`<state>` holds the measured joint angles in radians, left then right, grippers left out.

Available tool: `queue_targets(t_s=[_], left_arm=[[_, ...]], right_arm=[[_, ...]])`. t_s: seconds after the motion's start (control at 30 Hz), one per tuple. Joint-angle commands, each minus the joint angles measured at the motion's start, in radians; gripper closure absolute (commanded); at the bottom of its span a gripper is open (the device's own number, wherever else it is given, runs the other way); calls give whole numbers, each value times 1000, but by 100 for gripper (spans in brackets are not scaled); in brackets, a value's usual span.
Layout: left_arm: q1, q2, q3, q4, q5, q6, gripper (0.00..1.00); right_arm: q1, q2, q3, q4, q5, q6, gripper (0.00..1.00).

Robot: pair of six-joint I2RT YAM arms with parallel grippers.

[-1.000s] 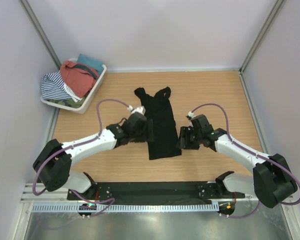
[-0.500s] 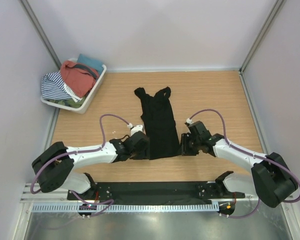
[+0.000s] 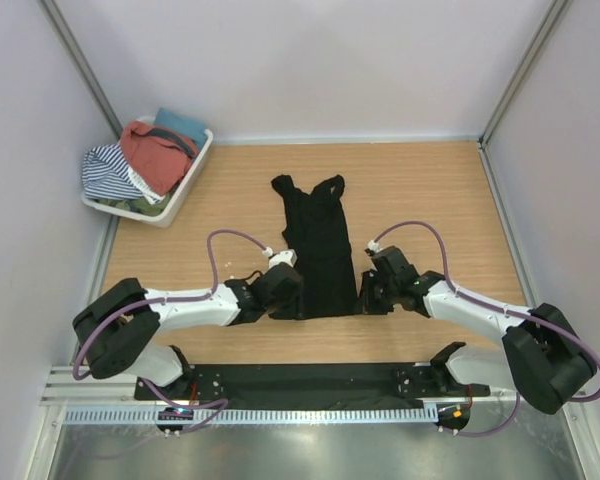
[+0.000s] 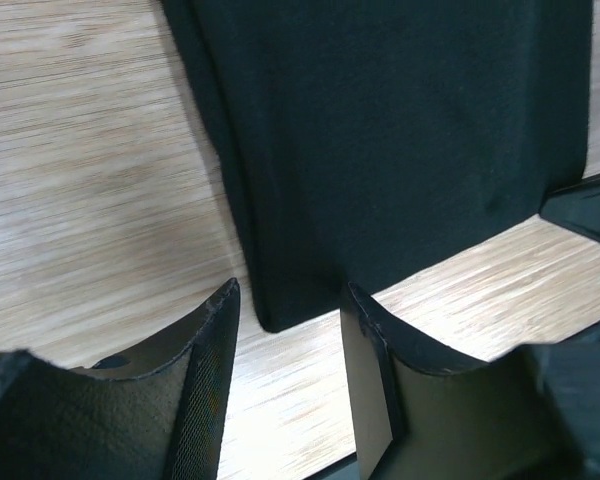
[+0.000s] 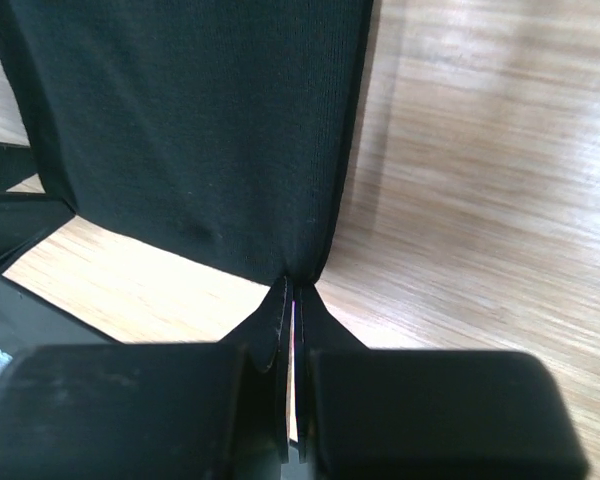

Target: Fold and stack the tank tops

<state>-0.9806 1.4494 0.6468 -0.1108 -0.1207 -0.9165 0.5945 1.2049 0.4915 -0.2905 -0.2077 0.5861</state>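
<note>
Your left jaws stand apart at the near left corner of the black tank top (image 3: 320, 250). In the left wrist view that hem corner (image 4: 280, 300) lies on the bench (image 3: 430, 190) in the gap between the two fingers (image 4: 205, 400), and neither finger clearly touches the cloth. Your right jaws are pressed together on the near right hem corner, with a thin edge of black cloth pinched between them in the right wrist view. The top lies flat between the two sets of jaws and runs away from them, straps (image 3: 305, 185) at the far end. The rust-red tank top (image 3: 155, 150) sits heaped in the white basket (image 3: 190, 180) among other clothes, well beyond your left jaws and off to their left.
</note>
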Motion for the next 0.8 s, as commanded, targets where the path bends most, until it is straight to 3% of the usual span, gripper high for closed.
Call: queue_targets(t_s=[0.0, 0.23, 0.63, 0.77], left_arm=[[-7, 11, -9, 53, 18, 8, 54], [-9, 9, -29, 56, 21, -1, 62], [-10, -77, -116, 37, 24, -36, 59], [-10, -47, -107, 49, 27, -32, 63]], right_arm=[[14, -19, -10, 31, 11, 26, 99], [37, -21, -11, 24, 22, 38, 99], [37, -16, -19, 30, 37, 46, 99], [37, -18, -19, 31, 36, 49, 99]])
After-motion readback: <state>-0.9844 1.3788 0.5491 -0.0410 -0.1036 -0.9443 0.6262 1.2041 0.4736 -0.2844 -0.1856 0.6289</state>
